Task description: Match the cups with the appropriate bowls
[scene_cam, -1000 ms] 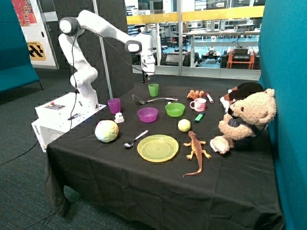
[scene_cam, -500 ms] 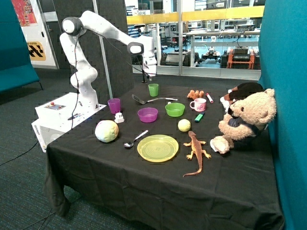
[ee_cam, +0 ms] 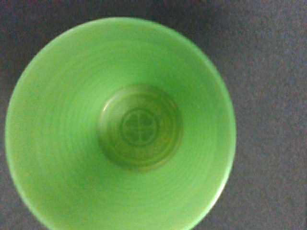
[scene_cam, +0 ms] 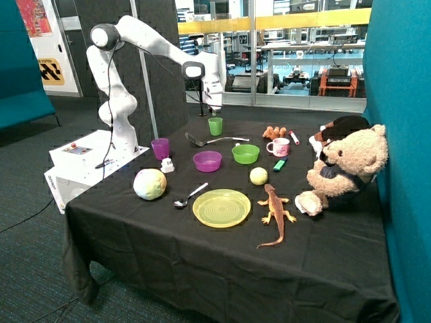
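Note:
The green cup stands upright at the back of the black table. My gripper hangs straight above it, close to its rim. The wrist view looks down into the cup's empty inside, which fills most of that picture. The purple cup stands upright near the table edge by the robot base. The purple bowl and the green bowl sit side by side in the middle of the table, both empty. The green bowl is in front of the green cup.
A spatula lies between the green cup and the bowls. A pink-and-white mug and a green marker are beside the green bowl. A yellow plate, spoon, two balls, a toy lizard and a teddy bear lie nearer the front.
My gripper has moved sideways and slightly down, from beside the green cup to straight above it. Nothing on the table has moved.

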{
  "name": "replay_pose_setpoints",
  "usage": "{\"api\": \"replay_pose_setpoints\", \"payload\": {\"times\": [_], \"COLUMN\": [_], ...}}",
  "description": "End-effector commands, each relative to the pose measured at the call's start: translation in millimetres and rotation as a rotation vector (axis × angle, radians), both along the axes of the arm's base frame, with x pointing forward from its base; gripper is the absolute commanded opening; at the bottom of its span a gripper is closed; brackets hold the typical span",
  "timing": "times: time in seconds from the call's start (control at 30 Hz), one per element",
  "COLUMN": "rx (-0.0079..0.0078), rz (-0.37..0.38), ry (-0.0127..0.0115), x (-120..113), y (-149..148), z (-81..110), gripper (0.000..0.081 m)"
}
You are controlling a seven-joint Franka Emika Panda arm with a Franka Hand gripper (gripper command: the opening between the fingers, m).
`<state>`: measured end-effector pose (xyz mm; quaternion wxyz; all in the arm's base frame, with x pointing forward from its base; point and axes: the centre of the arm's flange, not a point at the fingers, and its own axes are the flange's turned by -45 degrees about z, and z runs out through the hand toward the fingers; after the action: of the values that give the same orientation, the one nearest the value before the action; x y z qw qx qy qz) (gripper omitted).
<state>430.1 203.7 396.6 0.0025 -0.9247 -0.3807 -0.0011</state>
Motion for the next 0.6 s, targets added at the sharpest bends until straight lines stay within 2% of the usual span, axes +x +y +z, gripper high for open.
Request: {"api": "replay_pose_setpoints", "payload": {"times": [0.0, 0.07, 0.13, 0.4, 0.57], "rx": [-0.0055, -0.0055, -0.0055, -0.0055, -0.0055], "rz": [0.001, 0.006, 0.011, 0.009, 0.011], "ry": [0.0001, 0.0001, 0.0, 0.0001, 0.0], "x": [10.3, 10.2, 9.2, 1.5, -0.7], "y": [5.6, 9.7, 14.9, 27.3, 28.7], "z": [-1.6, -2.4, -5.3, -21.3, -24.1], "gripper": [0.0427, 0.0378, 0.0395, 0.034, 0.0322]}}
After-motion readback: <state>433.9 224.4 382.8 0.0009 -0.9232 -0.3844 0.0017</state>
